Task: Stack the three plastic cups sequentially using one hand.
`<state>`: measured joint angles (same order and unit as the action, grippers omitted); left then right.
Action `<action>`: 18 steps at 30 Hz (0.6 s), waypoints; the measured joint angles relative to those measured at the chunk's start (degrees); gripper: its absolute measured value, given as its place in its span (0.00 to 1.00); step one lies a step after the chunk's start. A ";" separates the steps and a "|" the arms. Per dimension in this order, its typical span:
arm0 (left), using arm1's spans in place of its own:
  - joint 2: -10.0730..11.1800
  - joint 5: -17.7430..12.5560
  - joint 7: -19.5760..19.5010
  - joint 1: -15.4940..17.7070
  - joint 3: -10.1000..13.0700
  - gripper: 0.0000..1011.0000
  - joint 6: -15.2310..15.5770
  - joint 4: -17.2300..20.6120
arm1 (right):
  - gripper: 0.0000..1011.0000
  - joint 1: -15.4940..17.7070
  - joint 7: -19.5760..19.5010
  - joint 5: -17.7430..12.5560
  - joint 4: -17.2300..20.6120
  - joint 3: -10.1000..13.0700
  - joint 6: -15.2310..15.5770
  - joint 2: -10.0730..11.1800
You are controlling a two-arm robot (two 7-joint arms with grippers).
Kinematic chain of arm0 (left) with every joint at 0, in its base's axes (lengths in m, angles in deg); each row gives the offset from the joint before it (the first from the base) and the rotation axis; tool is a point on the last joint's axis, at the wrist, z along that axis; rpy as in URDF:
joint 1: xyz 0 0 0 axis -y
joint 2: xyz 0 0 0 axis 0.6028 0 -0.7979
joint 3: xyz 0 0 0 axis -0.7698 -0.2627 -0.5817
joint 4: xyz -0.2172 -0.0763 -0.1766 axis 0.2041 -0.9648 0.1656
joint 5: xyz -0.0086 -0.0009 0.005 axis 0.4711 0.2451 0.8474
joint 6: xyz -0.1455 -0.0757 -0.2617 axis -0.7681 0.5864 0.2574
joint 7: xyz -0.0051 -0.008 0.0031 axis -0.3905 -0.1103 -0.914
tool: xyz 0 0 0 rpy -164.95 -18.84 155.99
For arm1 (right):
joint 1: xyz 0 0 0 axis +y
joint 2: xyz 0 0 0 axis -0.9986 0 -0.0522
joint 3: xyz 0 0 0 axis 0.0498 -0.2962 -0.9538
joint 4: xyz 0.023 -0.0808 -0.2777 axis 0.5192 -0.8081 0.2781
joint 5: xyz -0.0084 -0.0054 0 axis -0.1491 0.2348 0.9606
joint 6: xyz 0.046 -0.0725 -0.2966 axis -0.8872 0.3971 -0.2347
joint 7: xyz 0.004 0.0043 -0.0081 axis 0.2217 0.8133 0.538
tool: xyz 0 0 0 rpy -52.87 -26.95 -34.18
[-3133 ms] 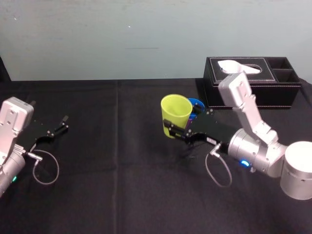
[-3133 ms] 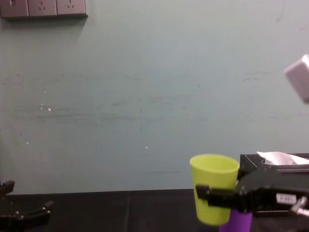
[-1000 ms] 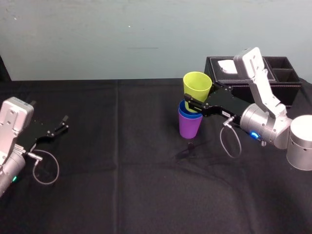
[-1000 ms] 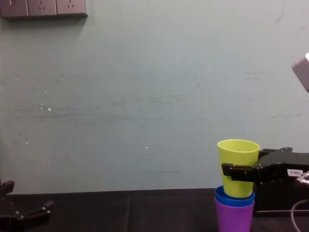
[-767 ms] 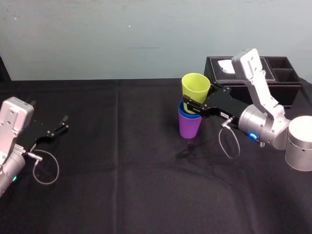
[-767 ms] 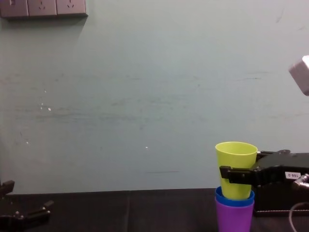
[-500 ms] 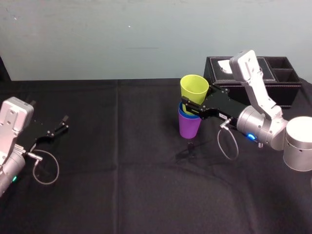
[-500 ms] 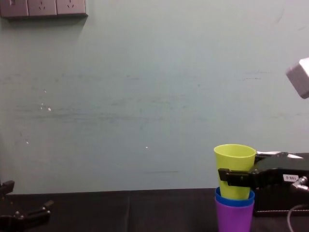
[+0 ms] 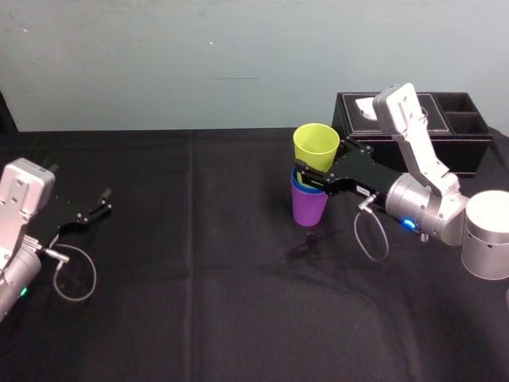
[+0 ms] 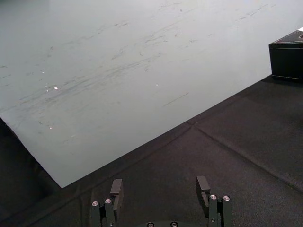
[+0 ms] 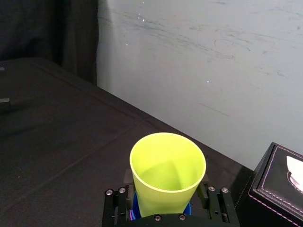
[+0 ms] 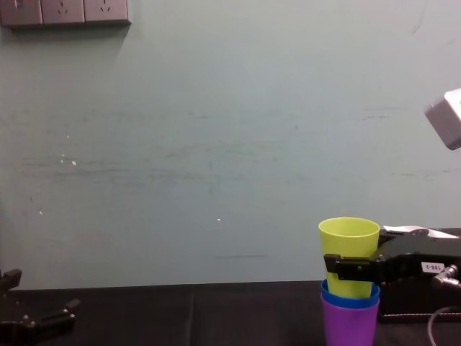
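The purple cup (image 9: pixel 308 208) stands upright on the black table with the blue cup (image 9: pixel 297 181) nested in it, only its rim showing. The yellow-green cup (image 9: pixel 316 145) sits upright in the blue one, most of its body sticking out. My right gripper (image 9: pixel 318 165) reaches in from the right and is opening around the yellow-green cup's lower body. In the right wrist view the yellow-green cup (image 11: pixel 165 172) stands between the fingers, blue rim below. The chest view shows the stack side-on: yellow-green (image 12: pixel 349 241), blue (image 12: pixel 349 296), purple (image 12: pixel 349 324). My left gripper (image 9: pixel 97 208) rests open at the far left.
A black tissue box (image 9: pixel 469 151) with side compartments stands at the back right, just behind my right arm. The black cloth covers the table (image 9: pixel 199 263), wide and bare between the two arms. A pale wall runs along the back edge.
My right gripper has moved the yellow-green cup to the right, from beside the blue cup into it. The left arm has not moved.
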<state>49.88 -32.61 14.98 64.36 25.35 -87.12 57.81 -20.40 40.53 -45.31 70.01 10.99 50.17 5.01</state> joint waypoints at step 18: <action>0.00 0.00 0.00 0.00 0.00 1.00 0.00 0.00 | 0.99 0.08 -0.10 -0.05 0.15 0.08 0.05 0.06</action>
<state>49.88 -32.62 14.98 64.36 25.34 -87.12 57.81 -20.32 40.44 -45.36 70.16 11.07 50.22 5.08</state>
